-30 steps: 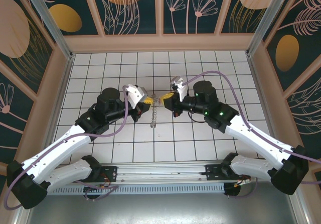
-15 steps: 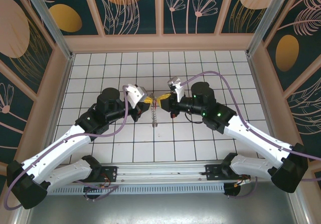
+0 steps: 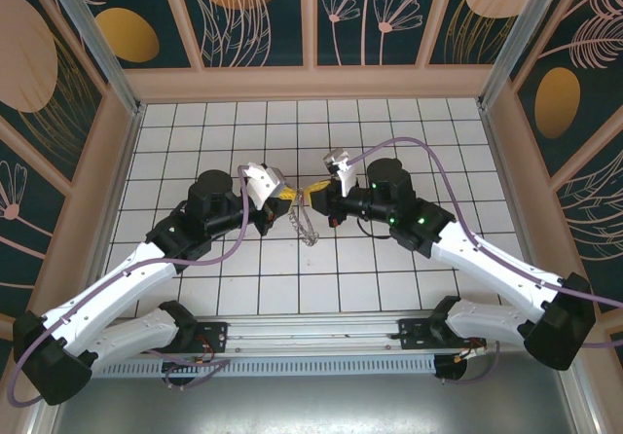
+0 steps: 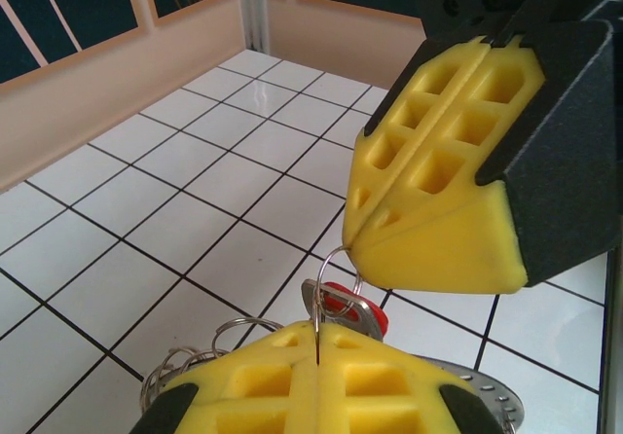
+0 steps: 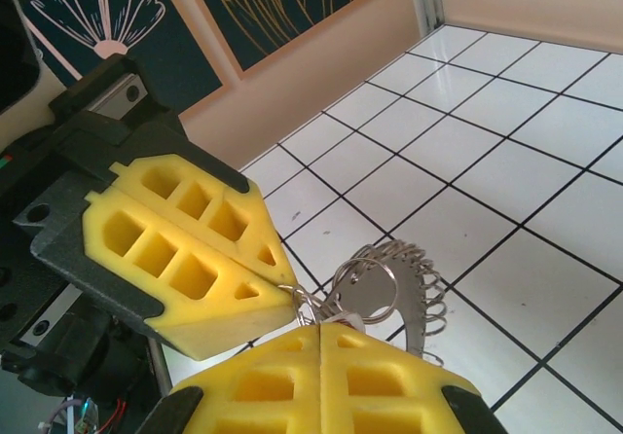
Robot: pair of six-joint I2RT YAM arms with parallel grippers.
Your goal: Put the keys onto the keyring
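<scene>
Left claw [image 3: 288, 195] is pressed shut on keyring [image 3: 304, 222] wire, holding it up off the table [image 3: 195, 132]. Right claw [image 3: 314, 197], tip-to-tip w/ it, apparently pinches keys [image 4: 350, 306] (red tag) so you can thread loop onto ring. Prob. not yet on.

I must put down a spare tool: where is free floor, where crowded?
Free: tiles along the back wall, and beside the left wall and right wall. Crowded: the centre, where left gripper and right gripper meet at the keyring.
</scene>
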